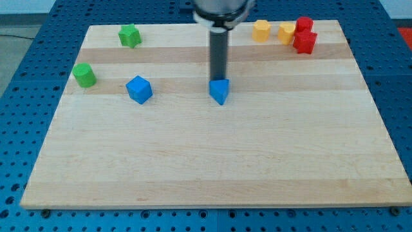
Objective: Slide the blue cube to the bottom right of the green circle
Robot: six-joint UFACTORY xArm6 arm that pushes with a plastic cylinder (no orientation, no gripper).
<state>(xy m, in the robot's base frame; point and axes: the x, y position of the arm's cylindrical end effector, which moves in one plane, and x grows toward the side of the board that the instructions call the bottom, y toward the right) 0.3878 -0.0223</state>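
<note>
The blue cube (pixel 139 89) sits at the view's left on the wooden board (pixel 212 161). The green circle (pixel 84 75) lies to its upper left, a short gap away. My tip (pixel 219 79) is at the board's upper middle, touching the top edge of a blue triangular block (pixel 219 92). The tip stands well to the right of the blue cube.
A green star-like block (pixel 129 36) lies near the top left. At the top right are two yellow blocks (pixel 261 30) (pixel 287 32) and two red blocks (pixel 304 25) (pixel 305 42) close together. The board rests on a blue perforated table (pixel 19 96).
</note>
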